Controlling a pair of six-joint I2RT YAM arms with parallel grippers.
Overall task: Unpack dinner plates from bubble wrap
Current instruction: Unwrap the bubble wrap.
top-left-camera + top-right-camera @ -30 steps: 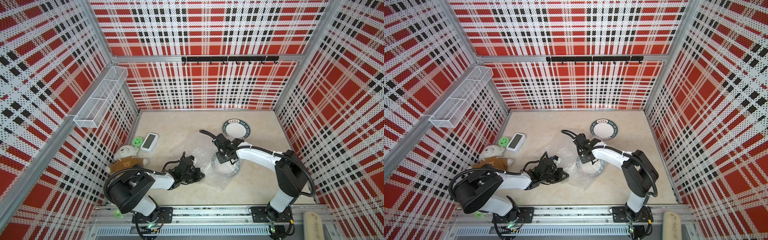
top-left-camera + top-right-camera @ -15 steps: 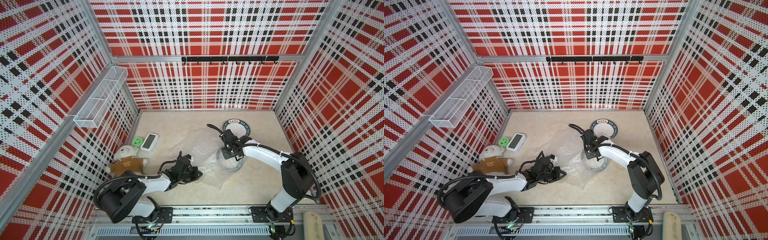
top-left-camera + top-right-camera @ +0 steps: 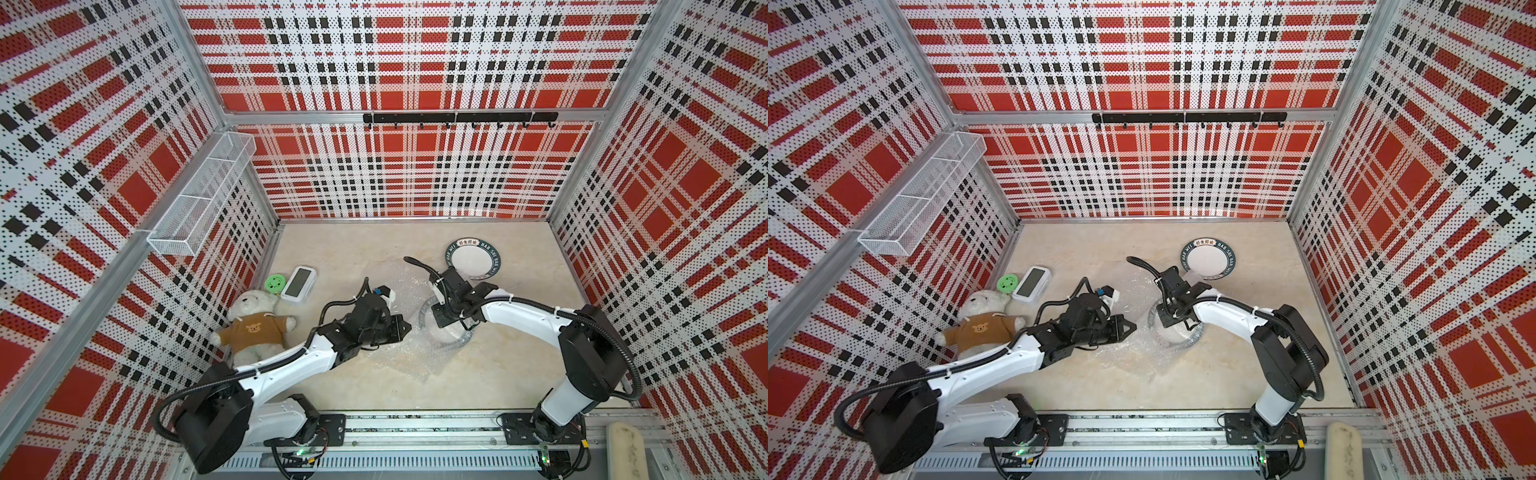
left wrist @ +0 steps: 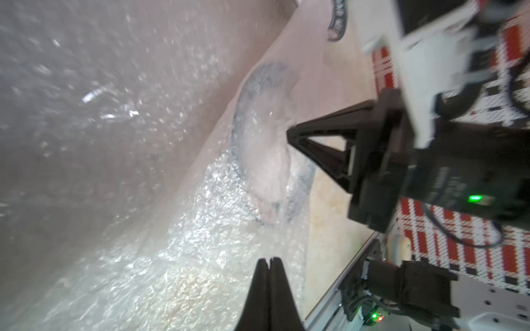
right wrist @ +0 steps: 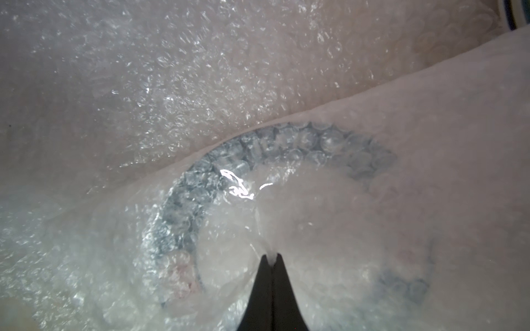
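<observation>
**One plate bare, one under film**

The bubble wrap [image 3: 399, 361] is clear, whitish film of small round bubbles, crumpled and glinting. It is spread over the middle of the tabletop [image 3: 519, 374] in both top views. Under it lies a wrapped plate [image 3: 446, 345], a round disc whose dark rim band shows as blurred grey-blue through the bubbles.

Up and to the right of it sits a bare plate [image 3: 473, 259], glossy white with a wide dark band. "HAO SHI" can be read among its pale letters; the characters at its top are too small to read.

The right pincer [image 5: 271, 256] is closed over the wrapped plate, with a pucker of film nipped between its black tips. The left pincer [image 4: 269, 261] is also closed, over the wrap just left of the wrapped plate. Whether it has film caught is unclear. The tabletop is matte beige with a stone look.
</observation>
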